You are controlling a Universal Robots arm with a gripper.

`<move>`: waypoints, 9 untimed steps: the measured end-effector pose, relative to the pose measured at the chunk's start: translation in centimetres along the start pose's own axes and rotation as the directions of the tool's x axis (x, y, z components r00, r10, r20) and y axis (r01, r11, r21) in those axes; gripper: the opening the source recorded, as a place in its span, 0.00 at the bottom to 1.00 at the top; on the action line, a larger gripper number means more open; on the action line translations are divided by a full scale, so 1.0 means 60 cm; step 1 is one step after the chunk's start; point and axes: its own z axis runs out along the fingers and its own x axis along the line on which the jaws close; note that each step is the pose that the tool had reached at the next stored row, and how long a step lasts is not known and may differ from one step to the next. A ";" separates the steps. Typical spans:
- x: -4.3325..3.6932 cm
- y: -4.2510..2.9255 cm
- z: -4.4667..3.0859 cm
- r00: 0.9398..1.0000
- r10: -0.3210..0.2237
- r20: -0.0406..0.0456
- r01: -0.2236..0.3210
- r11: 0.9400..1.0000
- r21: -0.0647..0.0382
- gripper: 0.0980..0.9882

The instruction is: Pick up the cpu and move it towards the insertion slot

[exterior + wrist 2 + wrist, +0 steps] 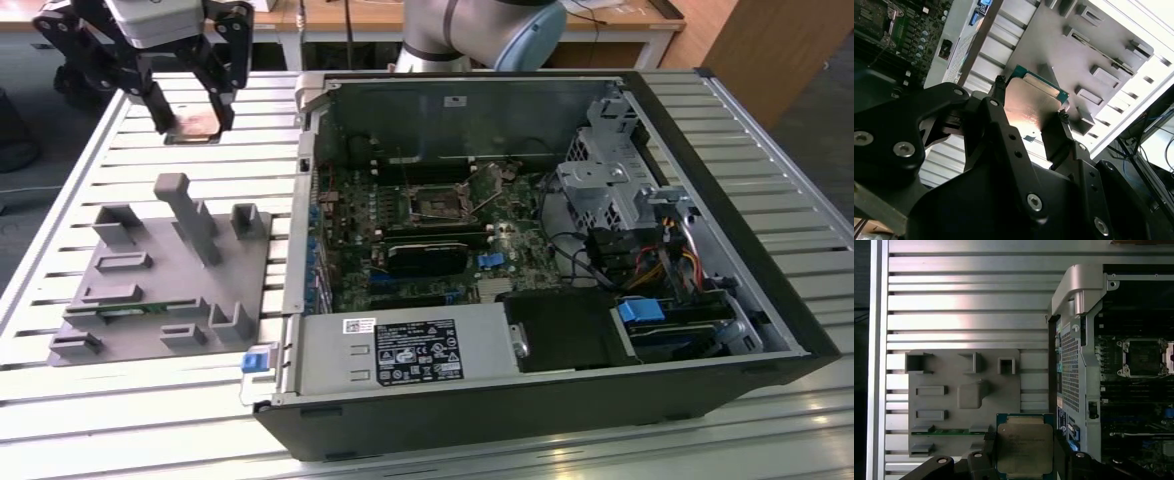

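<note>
Below me lies a slatted aluminium worktop (120,160), carrying an open computer case (747,230) and, toward the exterior view's left, a grey plastic fixture (160,270) with a thin green memory stick (944,431) lying along one of its edges. Wooden desks stand behind the worktop. My hand (191,125) hangs above the worktop beyond the fixture, well apart from the case, with its fingers (1061,137) held wide on the cpu (1025,447), gripping it by two opposite edges. In both wrist views the chip sits flat between the fingers, silvery lid toward the cameras, its green border showing along one side. The insertion slot (438,203) sits in the motherboard inside the case, a square metal frame with a dark centre, far from the chip. In the first wrist view my fingers cover the chip's side edges and the picture's border cuts it off, and in the exterior view the chip is a small pale patch between the fingertips.
</note>
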 end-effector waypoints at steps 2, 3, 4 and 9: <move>-0.002 0.000 0.000 1.000 0.000 0.000 0.000 1.000 0.000 0.49; -0.003 0.000 0.000 1.000 0.000 0.000 0.000 1.000 0.000 0.49; -0.005 0.000 0.000 1.000 0.000 0.000 0.000 1.000 0.000 0.49; -0.010 0.000 0.000 1.000 0.000 0.000 0.000 1.000 0.000 0.49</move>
